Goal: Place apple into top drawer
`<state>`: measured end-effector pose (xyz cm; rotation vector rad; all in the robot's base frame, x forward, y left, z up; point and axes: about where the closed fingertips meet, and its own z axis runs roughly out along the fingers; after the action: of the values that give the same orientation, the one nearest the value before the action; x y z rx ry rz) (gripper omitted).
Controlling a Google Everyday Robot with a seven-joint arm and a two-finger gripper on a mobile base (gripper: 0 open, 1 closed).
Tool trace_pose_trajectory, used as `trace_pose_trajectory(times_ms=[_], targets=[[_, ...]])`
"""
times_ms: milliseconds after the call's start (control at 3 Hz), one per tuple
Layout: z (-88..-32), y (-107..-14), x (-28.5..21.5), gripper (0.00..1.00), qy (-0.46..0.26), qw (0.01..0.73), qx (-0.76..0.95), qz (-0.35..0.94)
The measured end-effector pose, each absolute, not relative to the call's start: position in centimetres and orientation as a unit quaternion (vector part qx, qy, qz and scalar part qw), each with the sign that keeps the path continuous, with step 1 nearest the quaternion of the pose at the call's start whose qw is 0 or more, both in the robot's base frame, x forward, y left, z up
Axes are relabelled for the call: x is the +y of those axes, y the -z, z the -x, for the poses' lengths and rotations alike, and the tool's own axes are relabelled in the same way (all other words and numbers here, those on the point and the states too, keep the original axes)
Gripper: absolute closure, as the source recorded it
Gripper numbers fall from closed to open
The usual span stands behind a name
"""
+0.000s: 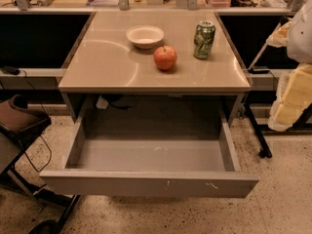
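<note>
The red-orange apple (165, 57) stands upright on the tan table top (107, 62), right of centre. The top drawer (148, 182) is pulled fully open below the table's front edge, and its grey inside holds nothing. My arm shows at the right edge of the view, and my gripper (288, 104) hangs there beside the table, well above the height of the table top. It is well to the right of the apple and holds nothing that I can see.
A white bowl (145, 36) sits just behind and left of the apple. A green soda can (204, 39) stands to its right. A dark chair (19, 123) is at the left. Black frame legs (256, 130) stand right of the drawer.
</note>
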<state>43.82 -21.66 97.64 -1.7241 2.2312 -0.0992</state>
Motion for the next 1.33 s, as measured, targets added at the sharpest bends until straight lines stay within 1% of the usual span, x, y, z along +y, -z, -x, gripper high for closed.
trace_pose_trajectory(times_ms=[333,667,1000,1333], targets=[[-43.8,-97.6,-21.7,0.00,0.035,0.159,0.781,0.603],[-45.6,-97.0,-21.2,0.00,0.024,0.156,0.776,0.610],[-49.7,-95.4,-20.1,0.00,0.004,0.155,0.767,0.623],[-55.0,-92.9,-18.6,0.00,-0.029,0.163,0.757,0.632]])
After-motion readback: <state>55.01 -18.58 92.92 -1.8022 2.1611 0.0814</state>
